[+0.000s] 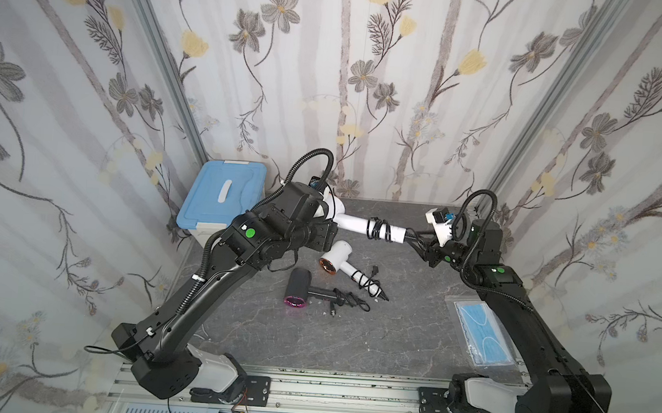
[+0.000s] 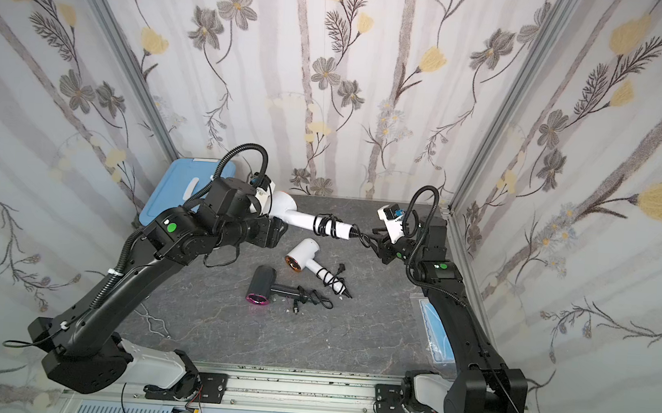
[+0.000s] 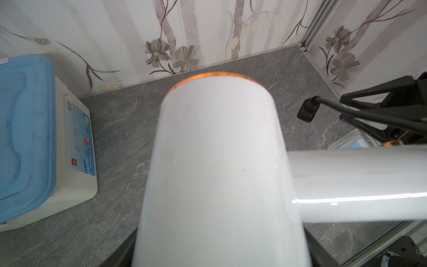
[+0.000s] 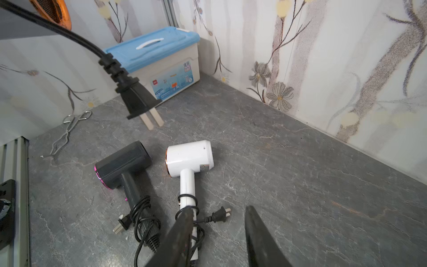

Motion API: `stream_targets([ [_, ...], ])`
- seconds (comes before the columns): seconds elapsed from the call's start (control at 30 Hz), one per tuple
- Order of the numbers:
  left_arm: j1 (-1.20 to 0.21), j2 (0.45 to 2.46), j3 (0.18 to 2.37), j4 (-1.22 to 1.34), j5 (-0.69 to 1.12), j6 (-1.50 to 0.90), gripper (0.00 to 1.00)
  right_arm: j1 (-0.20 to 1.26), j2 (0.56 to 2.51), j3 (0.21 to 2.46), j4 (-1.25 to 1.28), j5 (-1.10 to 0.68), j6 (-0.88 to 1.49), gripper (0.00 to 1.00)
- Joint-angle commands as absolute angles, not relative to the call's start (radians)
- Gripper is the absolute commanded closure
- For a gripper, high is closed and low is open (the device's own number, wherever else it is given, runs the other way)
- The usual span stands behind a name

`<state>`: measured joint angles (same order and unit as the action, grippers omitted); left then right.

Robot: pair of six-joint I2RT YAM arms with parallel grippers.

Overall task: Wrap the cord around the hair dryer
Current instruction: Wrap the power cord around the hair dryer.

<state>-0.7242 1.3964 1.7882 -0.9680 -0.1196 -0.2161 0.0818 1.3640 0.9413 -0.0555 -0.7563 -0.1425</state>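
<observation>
My left gripper [image 3: 220, 259] is shut on the barrel of a white hair dryer [image 1: 354, 222] and holds it above the back of the table, handle pointing towards the right arm. The black cord [image 1: 379, 230] is coiled in several turns around the handle, as both top views show [image 2: 330, 226]. Its plug [image 4: 136, 97] hangs free in the air. My right gripper [image 4: 219, 209] is at the handle's end [image 1: 422, 247], open, with nothing between its fingertips. In the left wrist view the dryer's barrel [image 3: 219, 161] hides most of the left fingers.
On the table lie a second white dryer [image 1: 338, 256] and a black dryer [image 1: 301, 289], each with its cord wound on the handle. A blue-lidded box [image 1: 222, 198] stands back left. A packet of face masks [image 1: 484, 334] lies right, metal tongs [image 4: 69, 129] front left.
</observation>
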Motion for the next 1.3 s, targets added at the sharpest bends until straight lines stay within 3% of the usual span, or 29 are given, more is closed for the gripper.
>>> stream_targets([
  [0.0,-0.717,1.408,1.840,-0.960,-0.060,-0.281,1.00,0.074,1.359,0.870,0.283,-0.982,-0.049,0.55],
  [0.1,-0.713,1.417,1.868,-0.955,-0.008,-0.297,1.00,0.076,1.364,0.830,0.413,-1.088,-0.013,0.41],
  [0.2,-0.709,1.423,1.881,-0.951,0.030,-0.307,1.00,0.080,1.387,0.836,0.492,-1.153,0.016,0.37],
  [0.27,-0.709,1.431,1.890,-0.952,0.050,-0.312,1.00,0.084,1.405,0.862,0.504,-1.180,0.020,0.26],
  [0.37,-0.708,1.434,1.892,-0.945,0.069,-0.324,1.00,0.099,1.427,0.896,0.517,-1.188,0.024,0.20],
  [0.83,-0.708,1.443,1.910,-0.950,0.119,-0.351,1.00,0.205,1.589,1.071,0.584,-1.147,0.097,0.20],
  [1.27,-0.708,1.476,1.949,-0.976,0.104,-0.364,1.00,0.283,1.693,1.148,0.532,-1.135,0.129,0.26],
])
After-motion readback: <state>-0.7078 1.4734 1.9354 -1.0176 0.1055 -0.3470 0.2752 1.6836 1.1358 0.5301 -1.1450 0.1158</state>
